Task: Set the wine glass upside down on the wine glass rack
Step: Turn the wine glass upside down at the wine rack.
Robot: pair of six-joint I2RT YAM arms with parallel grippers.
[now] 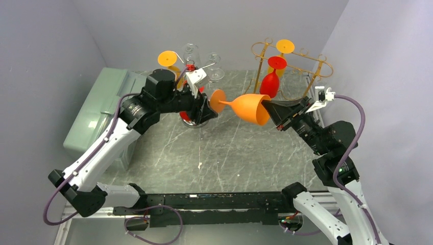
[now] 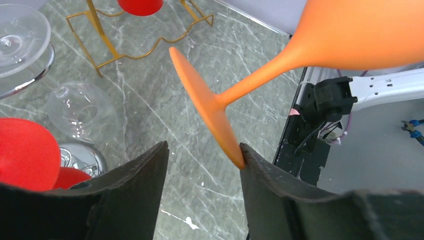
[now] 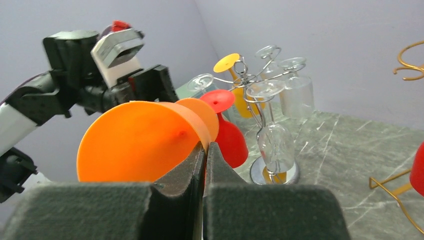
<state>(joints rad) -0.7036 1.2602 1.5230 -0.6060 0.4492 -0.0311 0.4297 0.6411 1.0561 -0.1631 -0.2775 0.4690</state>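
Mid-frame, right gripper (image 3: 204, 150) jaws pinched the rim of an opaque orange wine glass (image 1: 249, 108), probably light, slick plastic; left gripper (image 2: 202, 152) jaws spread astride its foot, the likelier hold.

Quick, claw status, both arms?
Left claw: open, foot of the orange wine glass between its jaws.
Right claw: shut on that glass's rim.
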